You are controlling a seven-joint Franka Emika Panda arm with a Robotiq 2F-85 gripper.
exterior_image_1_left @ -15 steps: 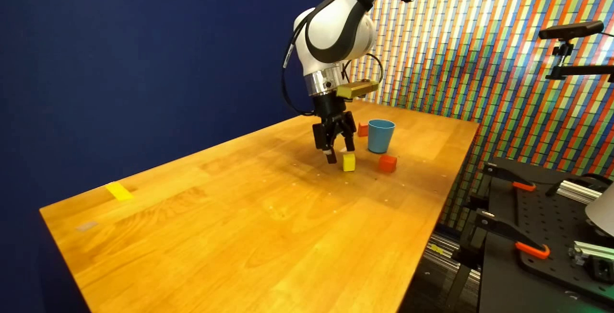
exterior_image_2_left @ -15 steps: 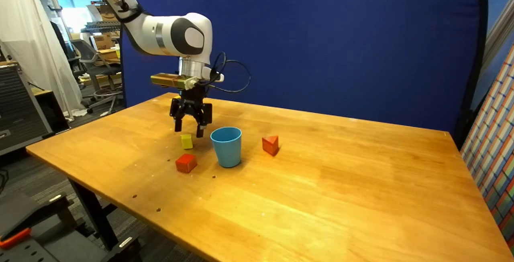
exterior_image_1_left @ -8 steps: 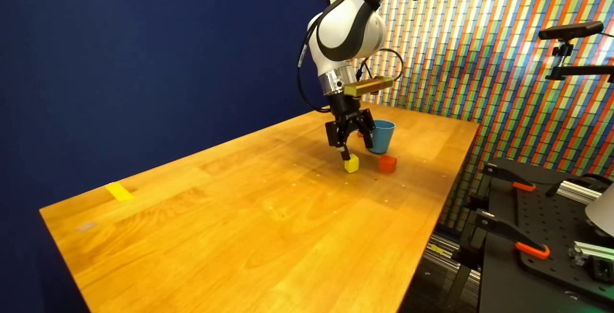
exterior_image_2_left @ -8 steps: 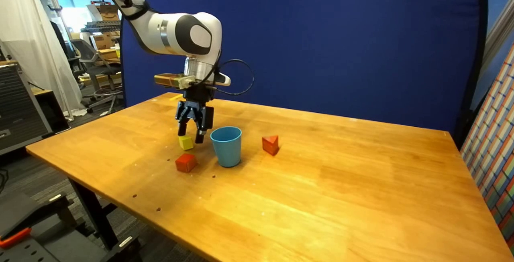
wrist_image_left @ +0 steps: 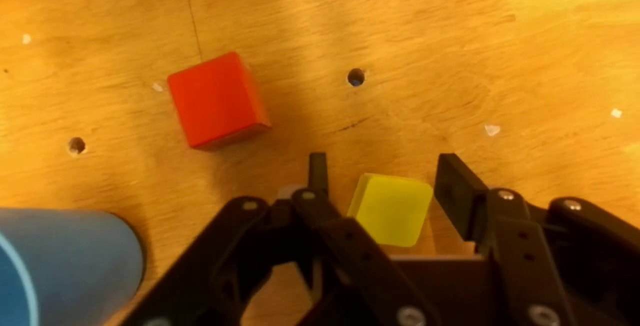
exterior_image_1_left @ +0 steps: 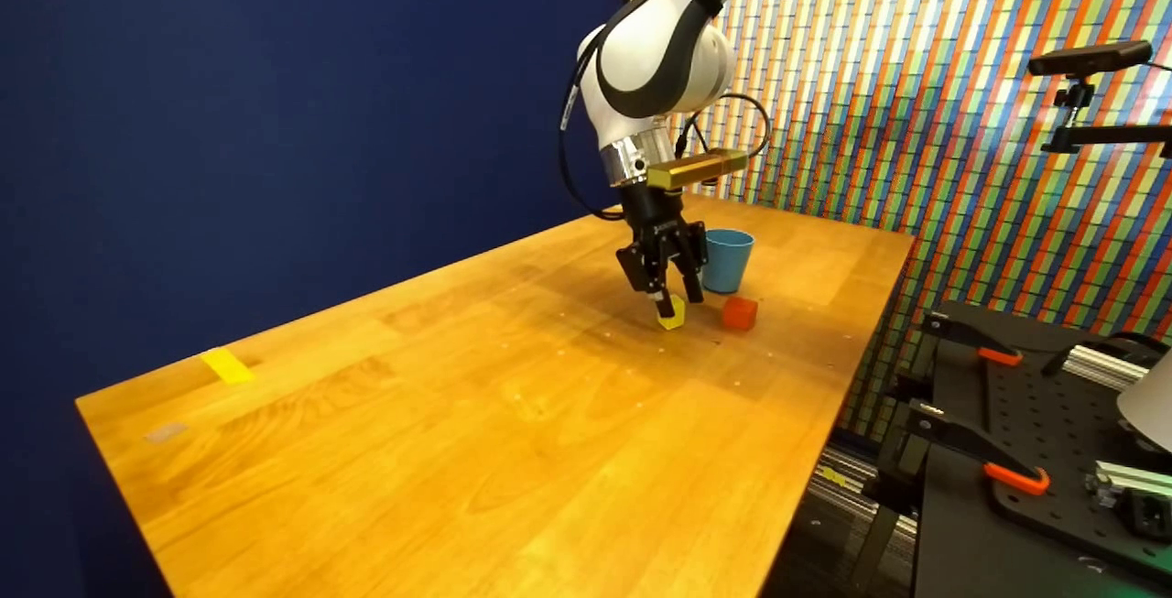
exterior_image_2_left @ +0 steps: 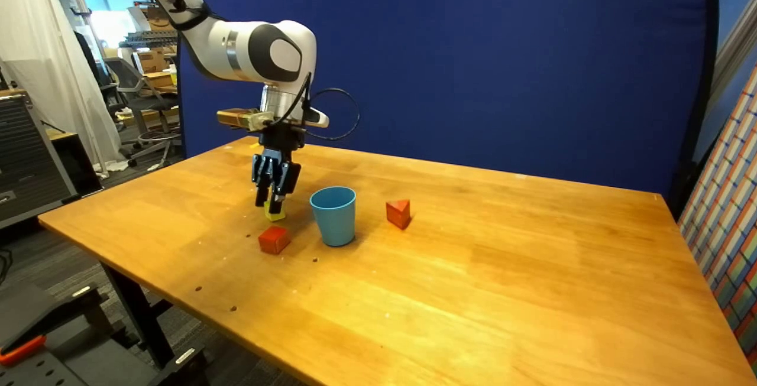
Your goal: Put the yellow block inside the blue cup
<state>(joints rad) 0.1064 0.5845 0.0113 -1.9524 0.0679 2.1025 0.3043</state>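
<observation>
The small yellow block [wrist_image_left: 395, 209] rests on the wooden table, turned at an angle between the two black fingers of my gripper [wrist_image_left: 382, 171]. In the wrist view a strip of wood shows between the block and the left fingertip, while the right finger [wrist_image_left: 457, 193] stands very close to a corner of it. My gripper is part-way open, and no firm grip shows. Both exterior views have the fingers low over the yellow block [exterior_image_1_left: 674, 316], partly covering it. The blue cup [exterior_image_2_left: 335, 220] stands upright beside the gripper, its mouth facing up; its side [wrist_image_left: 85, 251] shows at the wrist view's lower left.
An orange-red block [wrist_image_left: 215, 101] lies on the table near the yellow one and the cup. Beyond the cup stands a red triangular block [exterior_image_2_left: 398, 213]. The wooden table [exterior_image_2_left: 532, 268] ends at a dark blue partition.
My gripper has come down over the yellow block, first shifting toward the cup and then slightly back. Its jaws have drawn closer together. The block has turned and shifted a little.
</observation>
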